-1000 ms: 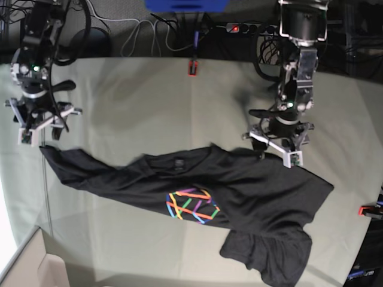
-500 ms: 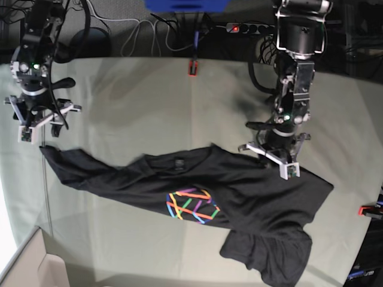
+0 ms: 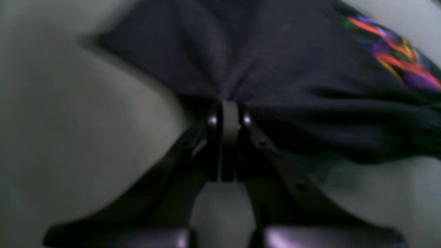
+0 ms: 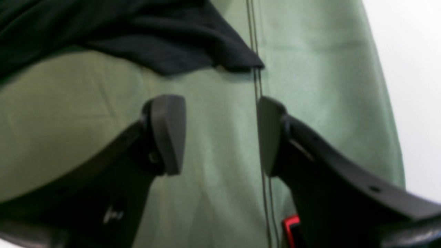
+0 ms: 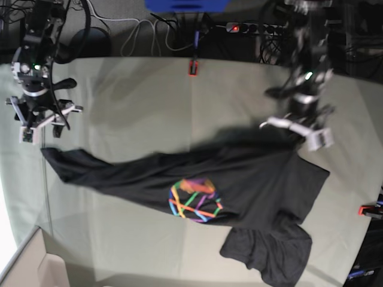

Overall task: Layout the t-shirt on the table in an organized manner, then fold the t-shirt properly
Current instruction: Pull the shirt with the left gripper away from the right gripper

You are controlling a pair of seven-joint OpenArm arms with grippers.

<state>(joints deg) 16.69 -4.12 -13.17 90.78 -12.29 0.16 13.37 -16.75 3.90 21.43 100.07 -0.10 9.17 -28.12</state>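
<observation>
T-shirt [image 5: 239, 179] edge in clamped left claw [image 3: 227, 113]

Red clamps [image 5: 192, 67] at table edges, blue box [image 5: 185, 5], cables [image 5: 149, 30] and power strip [image 5: 248, 27] behind.

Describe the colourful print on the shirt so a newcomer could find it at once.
Start from the pale green table and find the black t-shirt stretched across its near half. Roughly mid-shirt, toward the near hem, sits the graphic, a small tangle of crossing lines. It is the only bright patch on the dark cloth: orange, blue, pink and green strokes.
</observation>
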